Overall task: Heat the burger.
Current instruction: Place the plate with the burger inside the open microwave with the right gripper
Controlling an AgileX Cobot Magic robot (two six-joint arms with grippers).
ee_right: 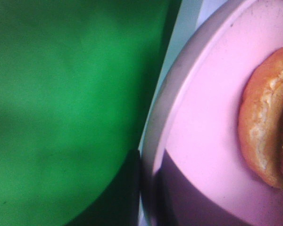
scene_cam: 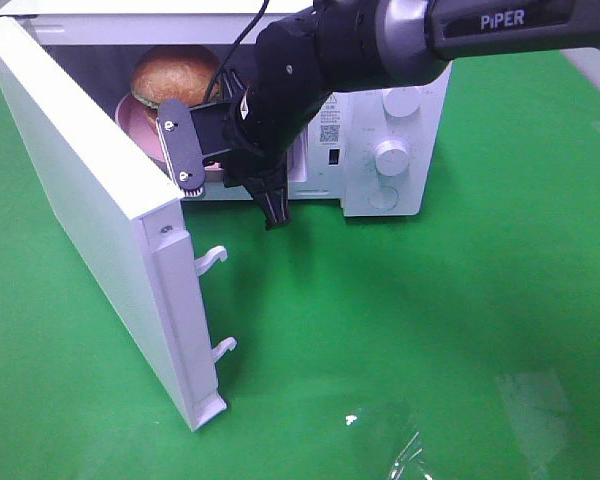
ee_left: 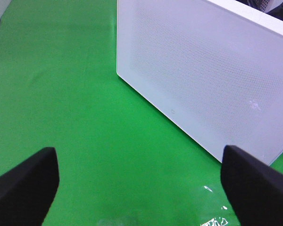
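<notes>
Burger (scene_cam: 170, 70) sat on pink plate (scene_cam: 132, 118) inside the microwave (scene_cam: 405, 190), towards the front of the cavity. Door (scene_cam: 90, 200) stood swung wide open. Right gripper (scene_cam: 274, 212) hung at the cavity mouth, tips pointing down, jaws closed together; its wrist view showed the plate rim and the edge of the bun close by. Left gripper (ee_left: 141, 188) was spread wide over the green mat (ee_left: 75, 94), facing the outer side of the door, fingertips (ee_left: 26, 183) well apart.
</notes>
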